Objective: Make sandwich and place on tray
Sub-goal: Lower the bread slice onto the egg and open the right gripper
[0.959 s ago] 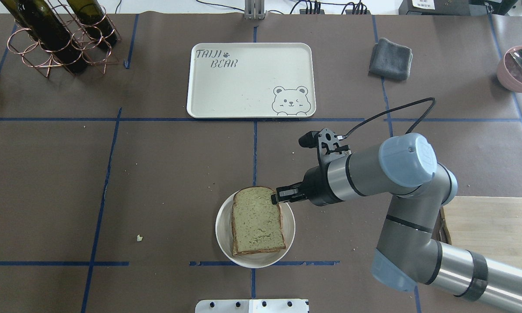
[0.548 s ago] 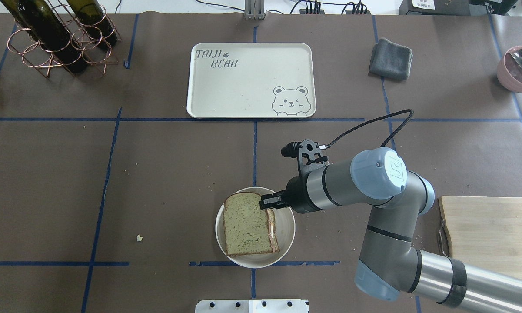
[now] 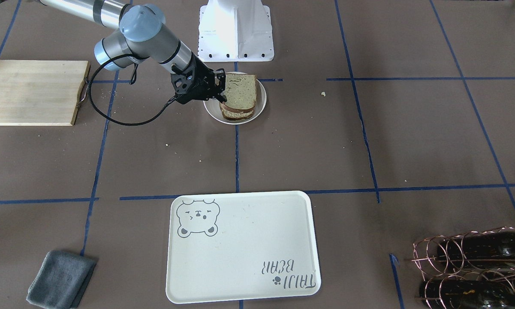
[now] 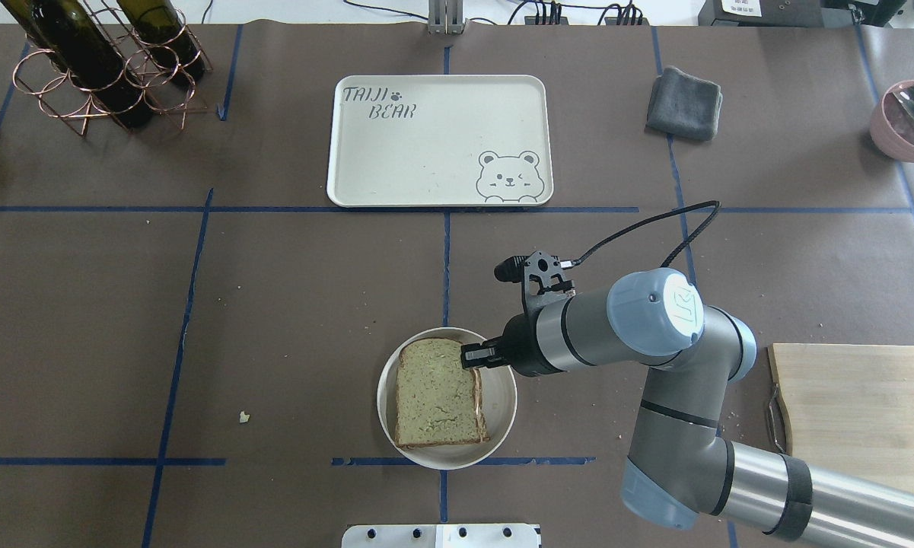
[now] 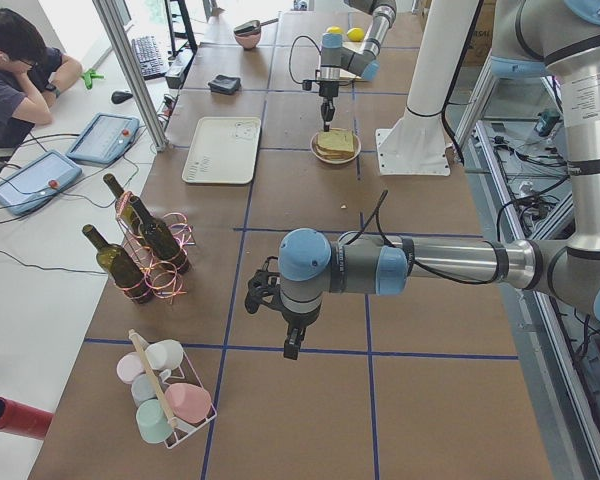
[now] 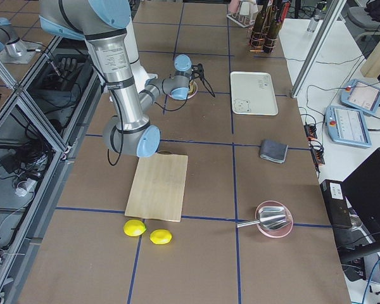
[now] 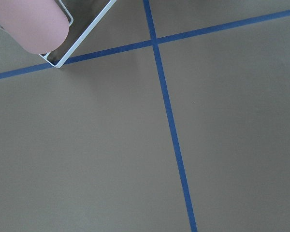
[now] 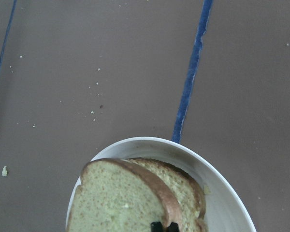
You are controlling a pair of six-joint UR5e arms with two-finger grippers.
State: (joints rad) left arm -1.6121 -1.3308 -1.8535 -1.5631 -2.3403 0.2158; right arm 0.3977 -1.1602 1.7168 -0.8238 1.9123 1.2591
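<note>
Sandwich (image 4: pixel 437 399) laid on the small white plate (image 4: pixel 504 411), pinched at one corner by the right gripper (image 4: pixel 472 356).

Its long axis is run from the robot toward the tray (image 4: pixel 434 144), domed crust pointed trayward. The top slice (image 8: pixel 121 203) is clamped at its crust between narrowed fingers. The tray is set well apart; only taped tabletop is seen between. The left gripper (image 5: pixel 292 348) cannot be judged.

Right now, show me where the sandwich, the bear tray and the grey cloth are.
sandwich (image 4: pixel 436 392), overhead view, middle of the top slice.
bear tray (image 4: pixel 426 148), overhead view, bare middle of its floor.
grey cloth (image 4: pixel 685 93), overhead view, centre of the folded top.
</note>
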